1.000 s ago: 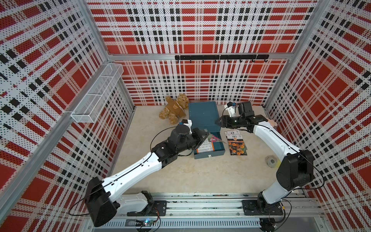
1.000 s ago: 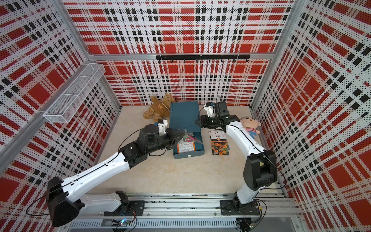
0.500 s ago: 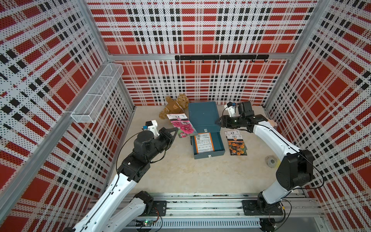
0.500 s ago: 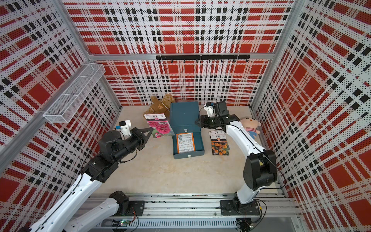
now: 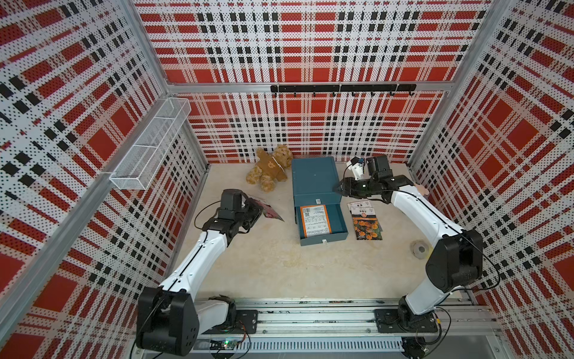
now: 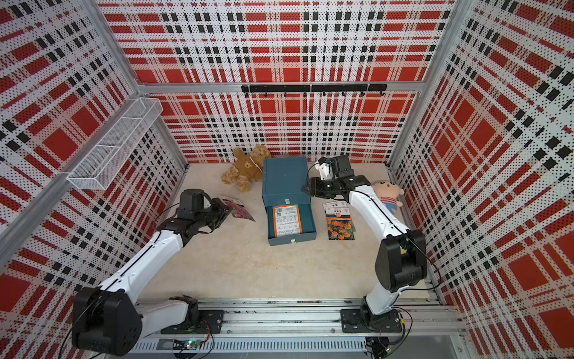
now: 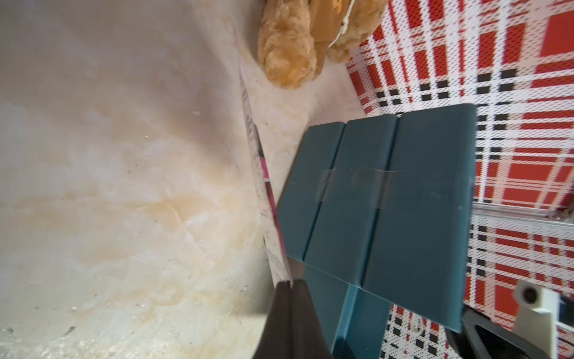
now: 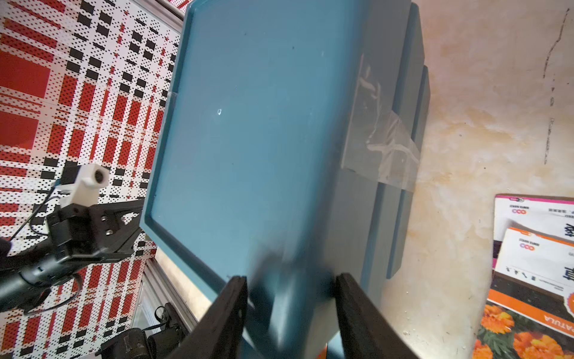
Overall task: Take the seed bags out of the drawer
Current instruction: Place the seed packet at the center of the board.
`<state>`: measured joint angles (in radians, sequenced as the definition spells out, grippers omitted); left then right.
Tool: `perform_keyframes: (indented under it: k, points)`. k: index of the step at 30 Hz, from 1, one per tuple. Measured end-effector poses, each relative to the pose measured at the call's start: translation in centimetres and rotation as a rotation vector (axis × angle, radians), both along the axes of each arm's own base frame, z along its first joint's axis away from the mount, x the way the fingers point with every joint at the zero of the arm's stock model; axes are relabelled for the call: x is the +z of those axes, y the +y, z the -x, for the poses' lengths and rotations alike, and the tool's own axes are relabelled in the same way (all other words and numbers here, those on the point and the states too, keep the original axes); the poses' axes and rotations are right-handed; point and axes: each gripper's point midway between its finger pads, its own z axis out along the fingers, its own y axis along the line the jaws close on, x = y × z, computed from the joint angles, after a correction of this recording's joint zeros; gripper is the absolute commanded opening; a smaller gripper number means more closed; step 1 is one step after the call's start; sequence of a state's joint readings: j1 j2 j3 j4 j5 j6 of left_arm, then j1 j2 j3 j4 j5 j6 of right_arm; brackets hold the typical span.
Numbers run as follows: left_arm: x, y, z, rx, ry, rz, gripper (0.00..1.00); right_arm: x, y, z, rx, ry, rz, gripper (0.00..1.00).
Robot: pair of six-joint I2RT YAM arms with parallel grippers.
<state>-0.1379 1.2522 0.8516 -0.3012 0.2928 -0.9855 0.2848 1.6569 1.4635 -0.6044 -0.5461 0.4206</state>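
Note:
The teal cabinet point(image 5: 313, 178) has its middle drawer point(image 5: 340, 219) pulled open. An orange-bordered seed bag point(image 5: 314, 220) with a white label lies flat inside it. Two more seed bags point(image 5: 365, 220) with orange flowers overlap on the table right of the drawer. My left gripper point(image 5: 260, 212) is left of the cabinet, shut on a pink seed bag point(image 5: 271, 212) held low over the table; in the left wrist view the bag point(image 7: 264, 186) shows edge-on. My right gripper point(image 5: 337, 189) clasps the cabinet's front right corner point(image 8: 254, 124), which fills the gap between its jaws.
A brown teddy bear point(image 5: 270, 169) lies behind the pink bag, against the cabinet's left side. A doll point(image 6: 388, 192) lies by the right wall and a tape roll point(image 5: 420, 248) near the right arm. A wire basket point(image 5: 152, 146) hangs on the left wall, a hook rail point(image 5: 341, 88) on the back.
My left arm drew back from the drawer to the left, carrying the pink seed bag, and has brought it lower toward the table. The right arm stayed put.

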Motion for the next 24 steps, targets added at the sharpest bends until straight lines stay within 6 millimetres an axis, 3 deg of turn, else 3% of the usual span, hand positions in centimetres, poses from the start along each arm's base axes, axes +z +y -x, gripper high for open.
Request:
perform_keyframes:
  k: [7,14,15,20,24]
  points:
    - [-5.7,0.5,0.2,-0.053,0.124,-0.034,0.00,0.0,0.0,0.0,0.000,0.000,-0.001,0.52]
    - [-8.0,2.3,1.2,-0.037,0.198,-0.103,0.00,0.0,0.0,0.0,-0.001,0.003,-0.002,0.53]
    - [-8.2,2.6,1.3,-0.031,0.208,-0.115,0.03,0.0,0.0,0.0,-0.001,0.003,-0.003,0.53]
    - [-9.8,4.0,2.2,-0.010,0.271,-0.186,0.35,0.0,0.0,0.0,0.000,0.003,-0.004,0.53]
    - [-10.5,5.1,3.2,0.008,0.324,-0.246,0.49,0.0,0.0,0.0,0.000,0.003,-0.004,0.53]
